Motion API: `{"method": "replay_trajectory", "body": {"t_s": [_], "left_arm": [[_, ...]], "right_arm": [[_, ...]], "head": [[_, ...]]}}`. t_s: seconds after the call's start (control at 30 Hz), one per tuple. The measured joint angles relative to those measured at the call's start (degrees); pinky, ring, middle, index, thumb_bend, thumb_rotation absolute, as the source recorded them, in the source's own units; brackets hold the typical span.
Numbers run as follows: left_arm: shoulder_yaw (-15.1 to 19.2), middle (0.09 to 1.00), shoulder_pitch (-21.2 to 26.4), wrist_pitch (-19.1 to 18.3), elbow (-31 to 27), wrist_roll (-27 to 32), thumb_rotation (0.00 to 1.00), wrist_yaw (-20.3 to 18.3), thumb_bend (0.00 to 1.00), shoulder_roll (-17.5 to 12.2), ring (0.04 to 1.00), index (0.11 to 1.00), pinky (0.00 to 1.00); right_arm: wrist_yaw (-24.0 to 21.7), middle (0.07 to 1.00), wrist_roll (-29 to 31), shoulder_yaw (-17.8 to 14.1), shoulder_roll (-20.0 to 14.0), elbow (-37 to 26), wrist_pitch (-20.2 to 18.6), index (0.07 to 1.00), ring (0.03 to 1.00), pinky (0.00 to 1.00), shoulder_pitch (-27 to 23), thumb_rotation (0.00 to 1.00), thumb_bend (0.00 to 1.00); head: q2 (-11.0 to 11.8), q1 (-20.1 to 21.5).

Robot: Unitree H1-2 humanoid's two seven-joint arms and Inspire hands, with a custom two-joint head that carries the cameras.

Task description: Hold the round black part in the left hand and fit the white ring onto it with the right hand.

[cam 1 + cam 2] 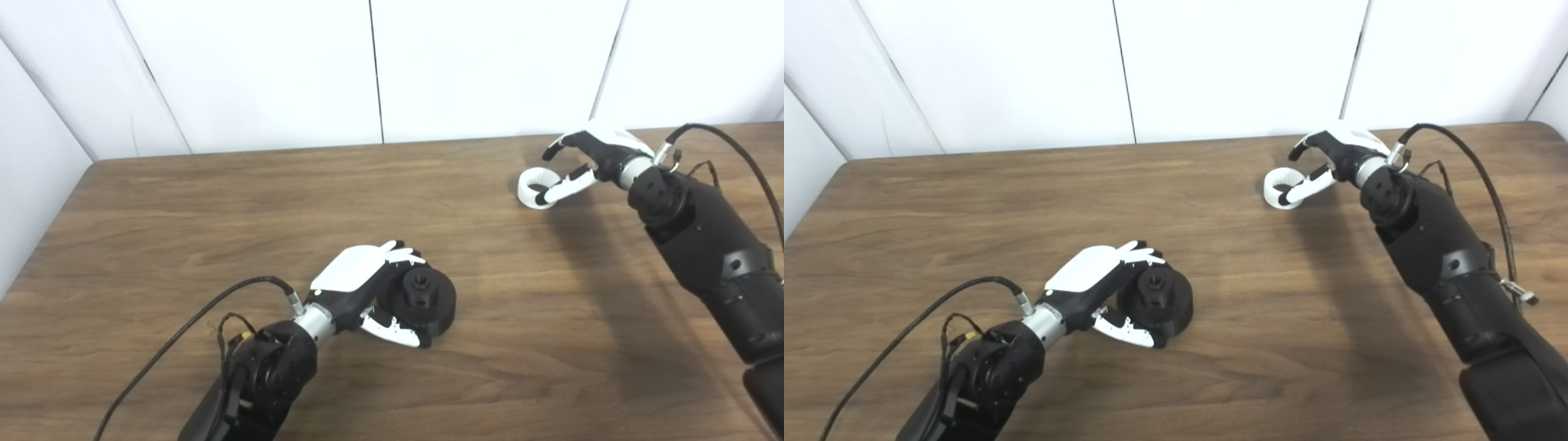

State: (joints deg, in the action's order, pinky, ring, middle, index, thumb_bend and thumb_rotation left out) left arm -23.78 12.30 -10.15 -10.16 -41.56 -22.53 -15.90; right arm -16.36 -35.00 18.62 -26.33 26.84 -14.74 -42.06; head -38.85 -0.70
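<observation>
Lower centre, the left hand point(367, 288) wraps the black part point(425, 301) resting on the desk point(184, 208). Upper right, the right hand point(588, 160), fingers spread, reaches the white ring point(531, 184), thumb over its near rim; gripping, carrying and fitting remain.

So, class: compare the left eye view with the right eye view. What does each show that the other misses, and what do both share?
Only the left eye view: more of the side wall at the left. Only the right eye view: the table's rounded far right corner and a metal cable connector by the right forearm. Both: the left hand wrapped around the round black part, and the right hand at the white ring, its thumb over the ring's near rim.
</observation>
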Motion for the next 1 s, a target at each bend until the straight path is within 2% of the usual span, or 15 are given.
{"method": "replay_trajectory", "body": {"t_s": [0.63,0.83,1.0], "left_arm": [[0.01,0.920,0.00,-0.11,-0.06,-0.12,0.40,-0.11,1.00,-0.01,0.985,0.797,0.92],[0.00,0.920,0.00,-0.17,-0.10,-0.16,0.40,-0.15,1.00,-0.01,0.987,0.797,0.92],[0.03,0.923,0.00,-0.27,-0.17,-0.15,0.40,-0.25,1.00,-0.02,0.989,0.799,0.93]], "right_arm": [[1.27,0.910,0.00,0.46,1.07,1.60,0.15,0.737,0.989,0.90,0.21,0.33,0.87],[1.51,0.904,-0.94,1.75,1.37,2.91,0.19,0.729,0.983,0.88,0.20,0.32,0.87],[2.57,0.899,-1.31,1.80,1.47,3.61,1.29,0.719,0.979,0.87,0.18,0.32,0.86]], "head": [[-0.18,-0.18],[-0.26,-0.35],[-0.35,-0.26]]}}
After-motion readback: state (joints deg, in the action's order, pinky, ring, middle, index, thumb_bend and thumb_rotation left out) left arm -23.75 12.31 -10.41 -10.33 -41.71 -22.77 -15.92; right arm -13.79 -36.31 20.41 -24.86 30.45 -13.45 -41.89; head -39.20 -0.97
